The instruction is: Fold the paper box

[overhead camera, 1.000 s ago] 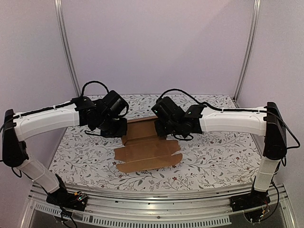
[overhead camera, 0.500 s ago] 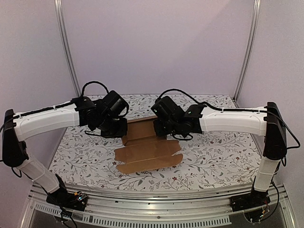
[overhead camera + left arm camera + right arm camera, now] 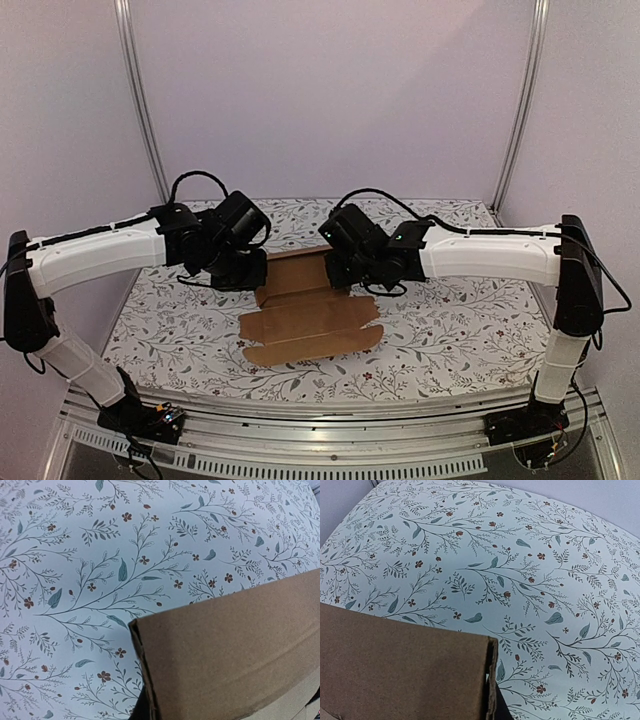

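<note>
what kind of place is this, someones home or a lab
Most likely a lab test cell, not a home: plain white walls on metal posts enclose a floral-covered table, where two bolted-down arms work a paper box.

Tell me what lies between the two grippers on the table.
In the top external view, the rear part of the paper box lies between the left gripper and right gripper.
</note>
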Robot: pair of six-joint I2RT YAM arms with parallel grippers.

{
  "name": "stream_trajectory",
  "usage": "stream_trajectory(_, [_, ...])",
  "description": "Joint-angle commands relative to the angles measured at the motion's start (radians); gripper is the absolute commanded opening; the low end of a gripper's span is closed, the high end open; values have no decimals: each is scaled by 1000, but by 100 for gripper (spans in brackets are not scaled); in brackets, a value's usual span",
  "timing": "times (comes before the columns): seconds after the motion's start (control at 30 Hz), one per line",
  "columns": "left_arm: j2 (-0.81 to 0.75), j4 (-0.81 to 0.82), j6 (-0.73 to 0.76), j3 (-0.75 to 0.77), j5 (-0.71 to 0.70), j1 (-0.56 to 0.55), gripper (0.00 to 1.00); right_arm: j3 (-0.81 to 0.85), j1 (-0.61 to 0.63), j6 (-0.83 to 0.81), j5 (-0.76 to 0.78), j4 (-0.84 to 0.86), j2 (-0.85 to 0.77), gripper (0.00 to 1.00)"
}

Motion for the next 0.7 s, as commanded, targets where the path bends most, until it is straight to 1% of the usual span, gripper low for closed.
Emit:
stream_trajectory(0.0, [-21,127,-4,24,83,-38,0,7,28,5,-90,62,10,0])
stream_trajectory(0.07, [-17,127,-5,23,78,-38,0,7,28,3,-93,60,3,3])
stream_trajectory(0.17, [-5,127,-7,22,73,-38,0,6,32,-4,-94,58,-8,0])
stream_trajectory(0.4, [42,129,-19,37,64,-39,0,4,49,-21,-101,51,-29,0])
stream_trajectory(0.6, [67,129,-23,40,21,-39,14,1,49,-20,-102,31,-60,0])
stream_trajectory(0.67, [76,130,-28,42,12,-39,18,1,50,-18,-101,22,-69,0])
